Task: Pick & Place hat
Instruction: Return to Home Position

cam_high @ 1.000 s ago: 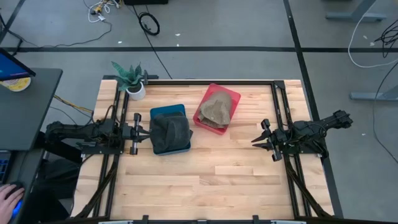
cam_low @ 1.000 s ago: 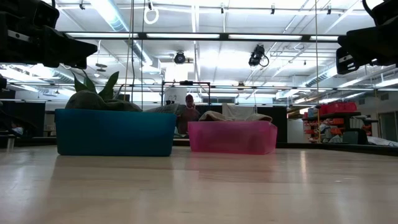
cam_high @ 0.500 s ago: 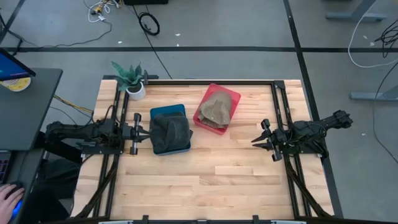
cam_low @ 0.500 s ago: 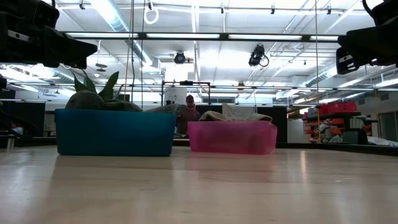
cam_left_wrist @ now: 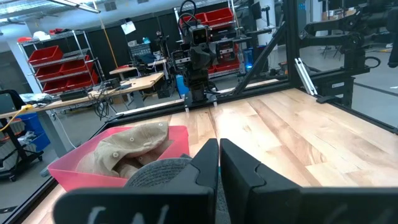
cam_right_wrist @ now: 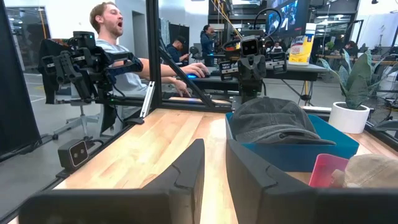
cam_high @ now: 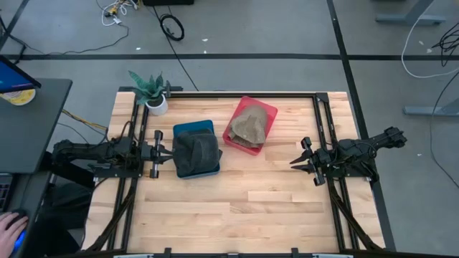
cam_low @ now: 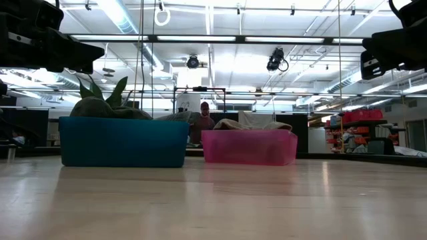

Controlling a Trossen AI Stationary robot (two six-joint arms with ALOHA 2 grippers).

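Observation:
A dark grey hat [cam_high: 195, 150] lies in a blue bin [cam_high: 193, 129] left of the table's middle, spilling over its rim. A tan hat [cam_high: 249, 125] lies in a pink bin [cam_high: 267, 109] beside it. In the low view the blue bin [cam_low: 123, 141] and the pink bin [cam_low: 249, 147] stand side by side. My left gripper [cam_high: 166, 152] hovers shut just left of the blue bin, with the grey hat [cam_left_wrist: 158, 171] right before its fingers [cam_left_wrist: 219, 155]. My right gripper [cam_high: 295, 162] waits near the right edge, open by a narrow gap [cam_right_wrist: 214, 162], facing both bins.
A potted plant [cam_high: 152, 93] stands at the far left corner. Dark frame rails [cam_high: 324, 129] run along the table's sides. Bare wood [cam_high: 237, 208] fills the near half. A person [cam_right_wrist: 118, 68] sits beyond the left edge, with a hand [cam_high: 8, 228] at a desk.

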